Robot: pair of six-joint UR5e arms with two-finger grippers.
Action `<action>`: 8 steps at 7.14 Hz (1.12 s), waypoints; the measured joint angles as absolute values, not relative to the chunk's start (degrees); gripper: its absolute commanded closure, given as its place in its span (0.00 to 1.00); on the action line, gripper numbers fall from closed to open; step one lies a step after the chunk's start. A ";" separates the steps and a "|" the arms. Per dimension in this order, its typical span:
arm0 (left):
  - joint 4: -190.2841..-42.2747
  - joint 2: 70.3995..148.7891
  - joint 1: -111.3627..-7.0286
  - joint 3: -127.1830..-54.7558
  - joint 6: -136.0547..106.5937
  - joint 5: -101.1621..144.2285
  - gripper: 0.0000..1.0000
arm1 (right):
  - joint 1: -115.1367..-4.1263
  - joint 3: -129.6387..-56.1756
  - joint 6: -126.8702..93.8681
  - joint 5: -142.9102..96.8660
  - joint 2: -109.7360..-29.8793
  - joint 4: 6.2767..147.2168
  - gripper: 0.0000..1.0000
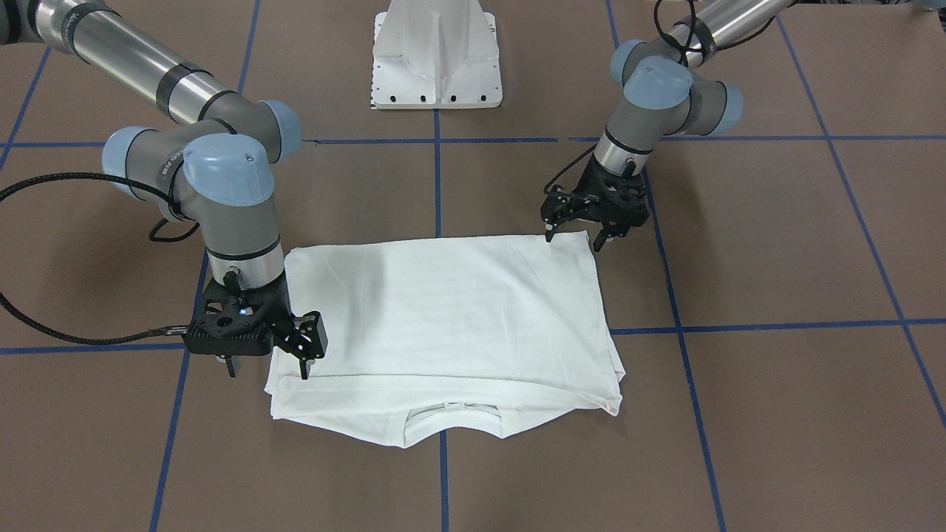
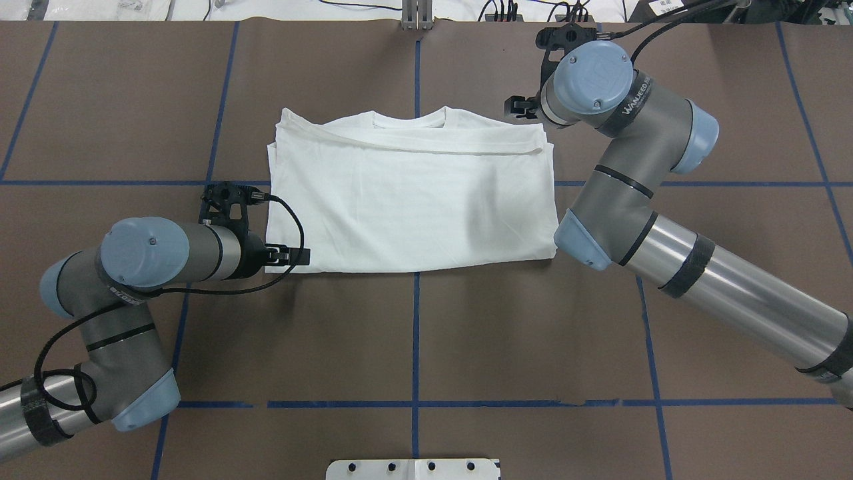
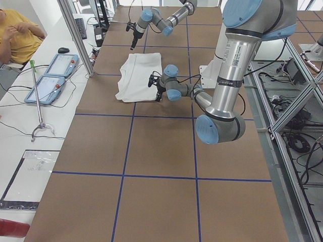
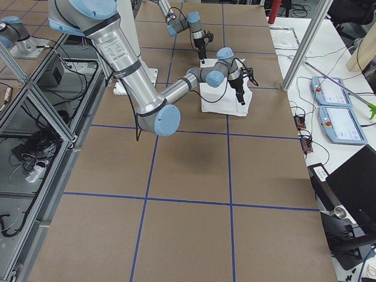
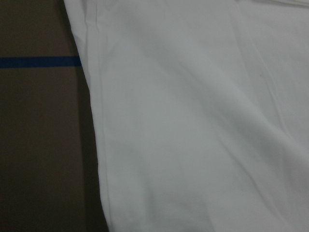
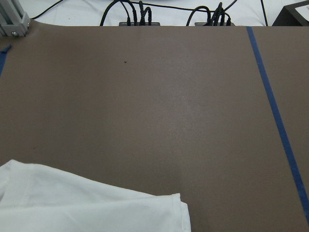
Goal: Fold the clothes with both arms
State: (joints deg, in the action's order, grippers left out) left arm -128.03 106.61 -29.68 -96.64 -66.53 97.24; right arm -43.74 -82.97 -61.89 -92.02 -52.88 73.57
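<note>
1. The shirt (image 1: 443,310) lies flat on the brown table (image 1: 776,244). It is folded into a rough rectangle, with stacked layers showing along its edges.
2. Its collar (image 1: 452,415) sits at the edge away from me, partly covered by the folded layer on top.
3. My left gripper (image 1: 573,241) points down at the shirt's near corner on my left side. Its fingers are spread wide: one tip is at the near edge of the cloth, the other just outside the side edge. It has hold of nothing; whether the tips touch the cloth I cannot tell.
4. My right gripper (image 1: 267,372) points down by the far corner on my right side. It too is spread wide, one finger held well above the cloth just inside the side edge, the other over bare table beside it. No cloth is pinched between them.
5. My two grippers stand at diagonally opposite corners, well apart.
6. From my left wrist, white cloth fills most of the view, its side edge running top to bottom. Table and a strip of blue tape (image 5: 38,62) lie to the left.
7. From my right wrist I see only one shirt corner, low on the left. The rest is table, with black cables (image 6: 140,17) past its far edge.
</note>
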 measured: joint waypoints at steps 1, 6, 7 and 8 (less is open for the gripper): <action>-128.00 106.44 -29.65 -96.69 -66.55 97.23 0.50 | -43.68 -82.97 -61.93 -92.02 -52.89 73.56 0.00; -127.97 106.06 -29.55 -97.30 -66.58 96.87 1.00 | -43.56 -82.97 -61.96 -92.02 -52.91 73.54 0.00; -127.95 105.10 -29.64 -98.42 -66.28 96.69 1.00 | -43.54 -82.97 -61.99 -92.02 -52.87 73.54 0.00; -127.87 102.96 -30.06 -100.56 -64.53 96.78 1.00 | -43.52 -83.02 -62.10 -92.02 -52.78 73.52 0.00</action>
State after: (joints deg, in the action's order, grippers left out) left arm -127.87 102.96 -30.06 -100.56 -64.53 96.78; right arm -43.52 -83.02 -62.10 -92.02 -52.78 73.52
